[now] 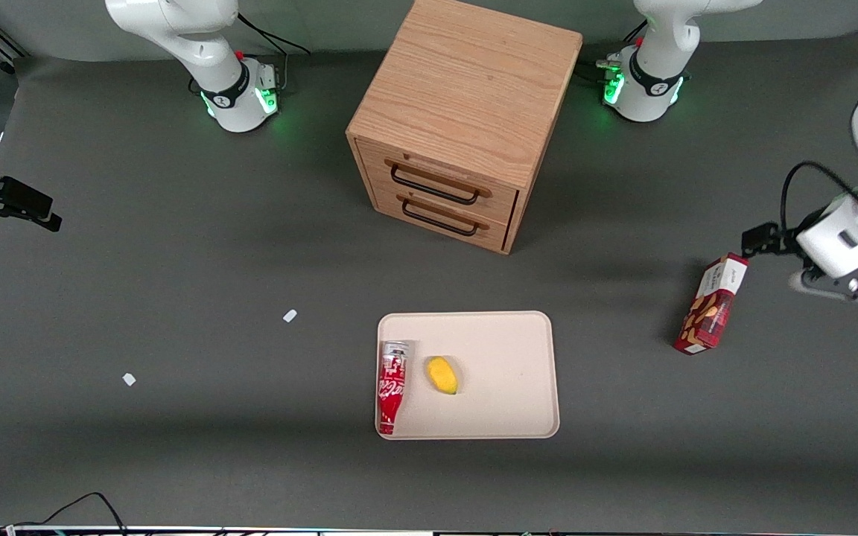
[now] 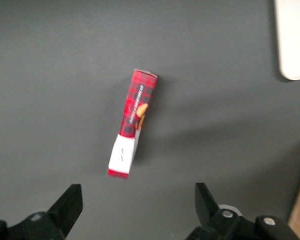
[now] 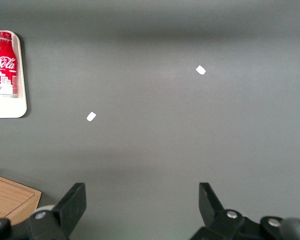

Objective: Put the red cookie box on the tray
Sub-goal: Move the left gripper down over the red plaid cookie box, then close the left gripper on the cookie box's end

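**Pincer wide open above the cookie box**

The left gripper (image 2: 137,210) hung over the table at the working arm's end, its two black fingers (image 2: 67,205) spread well apart and holding nothing; below it, clear of both fingers, lay the red cookie box (image 2: 132,124) on the grey table (image 1: 176,260), white end panel toward the fingers; in the front view the box (image 1: 710,305) looked tilted, though whether it lay flat or stood on edge was hard to judge; the tray (image 1: 503,335) sat well apart from it, toward the table's middle, a soda bottle (image 1: 391,385) along one rim and a yellow fruit (image 1: 442,374) just beside the bottle; the wooden drawer cabinet (image 1: 459,112) stood farther from the front camera than the tray; two white scraps (image 1: 290,316) lay toward the parked arm's end.
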You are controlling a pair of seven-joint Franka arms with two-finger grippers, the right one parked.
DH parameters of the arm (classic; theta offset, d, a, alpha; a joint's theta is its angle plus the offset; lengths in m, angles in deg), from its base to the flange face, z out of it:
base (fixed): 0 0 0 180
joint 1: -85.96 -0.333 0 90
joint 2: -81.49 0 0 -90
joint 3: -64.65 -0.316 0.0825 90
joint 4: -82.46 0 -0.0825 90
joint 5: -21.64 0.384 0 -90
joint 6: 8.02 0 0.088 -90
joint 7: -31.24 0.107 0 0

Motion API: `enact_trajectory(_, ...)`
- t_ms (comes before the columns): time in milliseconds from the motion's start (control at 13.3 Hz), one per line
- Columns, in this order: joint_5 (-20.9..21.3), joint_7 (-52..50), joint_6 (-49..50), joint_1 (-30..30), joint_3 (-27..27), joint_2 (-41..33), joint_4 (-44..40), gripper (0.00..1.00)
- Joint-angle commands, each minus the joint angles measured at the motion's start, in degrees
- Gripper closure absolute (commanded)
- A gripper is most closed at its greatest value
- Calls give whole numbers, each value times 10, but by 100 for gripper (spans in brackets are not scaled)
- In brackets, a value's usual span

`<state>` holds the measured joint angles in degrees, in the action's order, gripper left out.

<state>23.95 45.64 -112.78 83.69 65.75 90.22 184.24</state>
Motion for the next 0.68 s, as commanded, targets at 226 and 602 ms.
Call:
enact_trajectory(226, 14, 73, -200, 14, -34, 68, 90, 0)
enact_trajectory(602, 14, 77, -376, 15, -35, 97, 196, 0)
